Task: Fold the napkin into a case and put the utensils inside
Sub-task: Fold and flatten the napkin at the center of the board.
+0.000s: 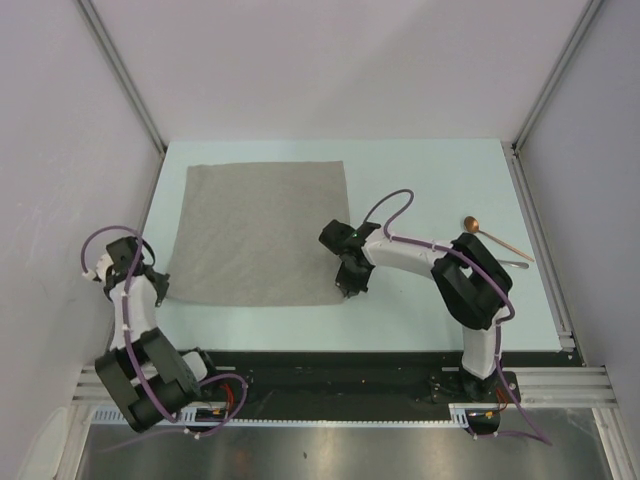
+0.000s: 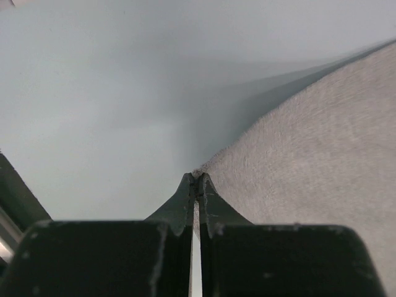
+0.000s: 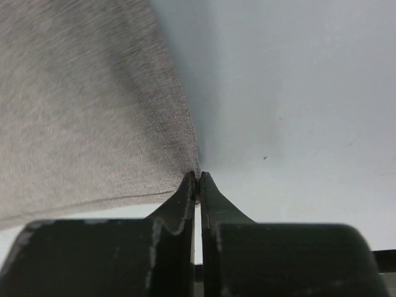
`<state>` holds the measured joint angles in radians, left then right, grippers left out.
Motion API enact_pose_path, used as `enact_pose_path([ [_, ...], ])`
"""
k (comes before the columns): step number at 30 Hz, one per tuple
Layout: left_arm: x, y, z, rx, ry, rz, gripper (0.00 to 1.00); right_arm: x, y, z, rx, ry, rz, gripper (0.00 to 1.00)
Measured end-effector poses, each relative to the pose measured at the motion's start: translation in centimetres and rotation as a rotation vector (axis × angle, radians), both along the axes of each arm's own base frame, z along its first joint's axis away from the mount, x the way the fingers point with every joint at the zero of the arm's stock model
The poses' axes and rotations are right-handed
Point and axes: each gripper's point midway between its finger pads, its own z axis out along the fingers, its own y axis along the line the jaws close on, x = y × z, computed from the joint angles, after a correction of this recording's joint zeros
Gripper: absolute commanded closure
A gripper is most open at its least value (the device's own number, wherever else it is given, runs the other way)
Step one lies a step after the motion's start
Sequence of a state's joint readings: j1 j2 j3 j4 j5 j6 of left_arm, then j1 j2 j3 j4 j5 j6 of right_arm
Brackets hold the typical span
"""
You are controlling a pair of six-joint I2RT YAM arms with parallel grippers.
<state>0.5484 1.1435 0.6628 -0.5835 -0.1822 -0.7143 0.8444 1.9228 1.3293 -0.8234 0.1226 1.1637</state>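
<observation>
The grey-beige napkin (image 1: 262,230) lies spread flat as a square on the pale table. My left gripper (image 1: 163,291) is shut on its near left corner; the left wrist view shows the cloth (image 2: 322,161) pinched at the fingertips (image 2: 185,189). My right gripper (image 1: 347,287) is shut on the near right corner, with the cloth (image 3: 86,105) running away from the fingertips (image 3: 209,185). The copper spoon (image 1: 492,236) lies at the right, its round bowl toward the back. A thin silvery piece (image 1: 516,264) lies beside it. No folded case is in view.
Grey walls with metal rails (image 1: 540,230) enclose the pale blue table (image 1: 430,170) on three sides. A black strip (image 1: 340,365) and the arm bases run along the near edge.
</observation>
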Motion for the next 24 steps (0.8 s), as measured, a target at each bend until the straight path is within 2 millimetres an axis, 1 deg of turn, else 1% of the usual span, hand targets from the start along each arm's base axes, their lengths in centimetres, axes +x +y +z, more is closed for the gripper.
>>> enact_pose_path([
  [3, 0.2, 0.6, 2.7, 0.055, -0.076, 0.016, 1.00, 0.1, -0.3, 1.2, 0.020, -0.044, 0.097, 1.00],
  [7, 0.0, 0.5, 5.7, 0.110, -0.179, 0.017, 1.00, -0.3, -0.4, 2.5, 0.080, -0.103, 0.222, 1.00],
  [10, -0.2, 0.1, 7.8, 0.147, -0.254, 0.011, 1.00, -1.5, -0.3, 3.1, 0.123, -0.140, 0.330, 1.00],
  [11, -0.3, 0.1, 8.2, 0.156, -0.267, 0.010, 1.00, -1.9, -0.1, 3.4, 0.131, -0.157, 0.363, 1.00],
  [13, -0.7, 0.0, 9.1, 0.171, -0.282, 0.009, 1.00, -3.0, 0.4, 4.8, 0.150, -0.211, 0.453, 1.00],
  [14, -0.8, 0.0, 9.9, 0.182, -0.294, 0.011, 1.00, -3.6, 0.8, 6.0, 0.167, -0.248, 0.501, 1.00],
  [15, -0.9, 0.0, 10.6, 0.189, -0.305, 0.013, 1.00, -4.2, 1.4, 7.6, 0.190, -0.299, 0.554, 1.00],
  [17, -1.0, 0.1, 13.5, 0.220, -0.351, 0.017, 1.00, -5.2, 2.6, 12.0, 0.259, -0.440, 0.646, 1.00],
  [18, -1.0, 0.1, 15.3, 0.238, -0.375, 0.019, 1.00, -5.7, 2.9, 14.0, 0.288, -0.498, 0.679, 1.00],
  [19, -1.0, 0.2, 17.4, 0.258, -0.402, 0.022, 1.00, -6.2, 3.0, 16.6, 0.319, -0.577, 0.713, 1.00],
  [20, -1.0, 0.4, 20.0, 0.285, -0.437, 0.026, 1.00, -6.6, 3.1, 19.0, 0.348, -0.648, 0.734, 1.00],
  [21, -0.9, 0.5, 22.5, 0.310, -0.467, 0.029, 1.00, -7.0, 3.0, 22.0, 0.380, -0.728, 0.754, 1.00],
  [22, -0.8, 0.7, 25.6, 0.342, -0.509, 0.029, 1.00, -7.1, 2.9, 24.2, 0.403, -0.787, 0.761, 1.00],
  [23, -0.7, 0.9, 28.9, 0.384, -0.566, 0.030, 1.00, -7.2, 2.7, 26.8, 0.430, -0.858, 0.767, 1.00],
  [24, -0.6, 0.9, 31.4, 0.416, -0.615, 0.031, 1.00, -7.4, 2.4, 29.3, 0.455, -0.924, 0.770, 1.00],
])
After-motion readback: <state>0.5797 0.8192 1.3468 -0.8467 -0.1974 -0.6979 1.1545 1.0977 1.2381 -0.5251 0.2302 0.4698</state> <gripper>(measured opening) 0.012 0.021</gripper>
